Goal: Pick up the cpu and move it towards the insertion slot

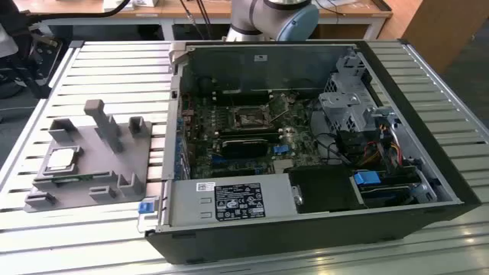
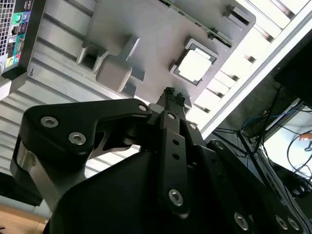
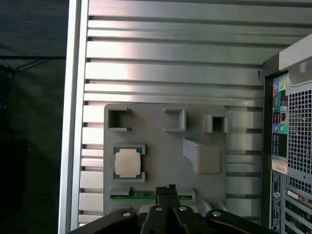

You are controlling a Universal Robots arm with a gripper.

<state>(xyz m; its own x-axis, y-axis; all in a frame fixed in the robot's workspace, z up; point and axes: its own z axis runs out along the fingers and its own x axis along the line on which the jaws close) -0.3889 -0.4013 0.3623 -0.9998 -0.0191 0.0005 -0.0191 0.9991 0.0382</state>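
The cpu, a small silvery square chip, lies flat in a recess of the grey plastic fixture at the exterior view's left. Both wrist views show the cpu from above, on the fixture. My gripper hangs well above the fixture, off to one side of the chip and apart from it. Its fingertips are together with nothing between them. The insertion slot, a dark square socket in a metal frame, sits on the green board inside the open computer case.
A narrow green memory stick lies in the fixture beside the cpu. An upright grey post rises from the fixture. Inside the case, a long black card lies below the socket. The slatted metal table ends just beyond the fixture.
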